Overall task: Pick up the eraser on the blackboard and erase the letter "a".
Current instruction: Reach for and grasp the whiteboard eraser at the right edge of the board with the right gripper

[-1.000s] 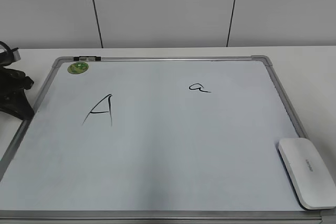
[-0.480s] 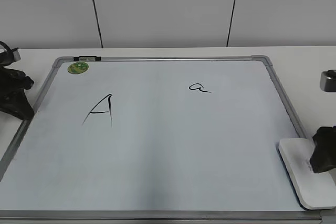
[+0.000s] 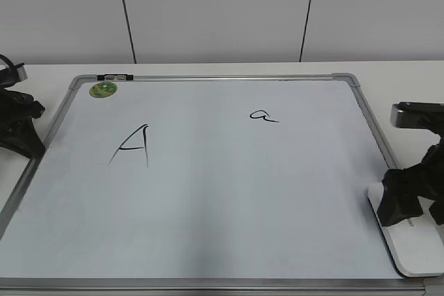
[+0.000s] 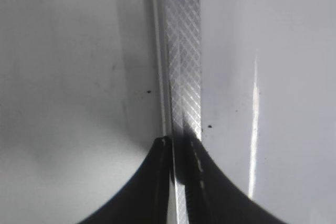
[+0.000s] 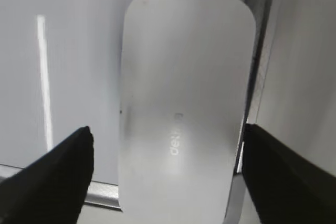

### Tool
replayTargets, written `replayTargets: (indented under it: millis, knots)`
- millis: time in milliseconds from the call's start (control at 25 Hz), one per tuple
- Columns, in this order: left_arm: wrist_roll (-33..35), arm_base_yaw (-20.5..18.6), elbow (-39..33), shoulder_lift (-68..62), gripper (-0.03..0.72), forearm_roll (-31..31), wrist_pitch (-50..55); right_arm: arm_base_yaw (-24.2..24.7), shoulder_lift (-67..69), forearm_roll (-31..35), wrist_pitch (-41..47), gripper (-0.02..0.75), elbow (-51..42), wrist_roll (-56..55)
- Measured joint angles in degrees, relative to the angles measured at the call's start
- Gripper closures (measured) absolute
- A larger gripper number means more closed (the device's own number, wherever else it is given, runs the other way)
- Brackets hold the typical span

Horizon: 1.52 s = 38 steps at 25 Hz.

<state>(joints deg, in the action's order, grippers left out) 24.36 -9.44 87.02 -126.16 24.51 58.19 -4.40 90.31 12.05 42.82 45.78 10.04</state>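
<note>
Lower right of the exterior view: the flat white oblong plastic eraser [image 3: 409, 237] with rounded corners lies on the corner of the large white blackboard [image 3: 208, 213], overlapping its silver-grey frame. It looks rigid, light and smooth, so probably slippery; the long side edges seem the best place to take hold. The right gripper [image 5: 168, 156] hangs over it, fingers [image 5: 58, 171] spread wide and straddling both long sides, not evidently touching. Further up, right of centre, sits the small handwritten letter "a" [image 3: 263, 116], unerased. At the far left edge, the left gripper [image 4: 176, 182] rests at the board frame on the white worktop [image 3: 402, 81], its fingers close together with nothing between them.
</note>
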Motion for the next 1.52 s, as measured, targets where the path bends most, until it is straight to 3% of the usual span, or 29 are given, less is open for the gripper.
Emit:
replayTargets:
  millis: [680,1120,1520]
  knots:
    - [0.0,0.0,0.0,0.0,0.651,0.0,0.0,0.0,7.5,-0.2,-0.5,0.081,2.7,0.2]
    - [0.0,0.0,0.0,0.0,0.651,0.0,0.0,0.0,8.1,-1.0,-0.3,0.192,3.3,0.2]
    - [0.0,0.0,0.0,0.0,0.650,0.0,0.0,0.0,8.2,-1.0,1.3,0.198,4.3,0.2]
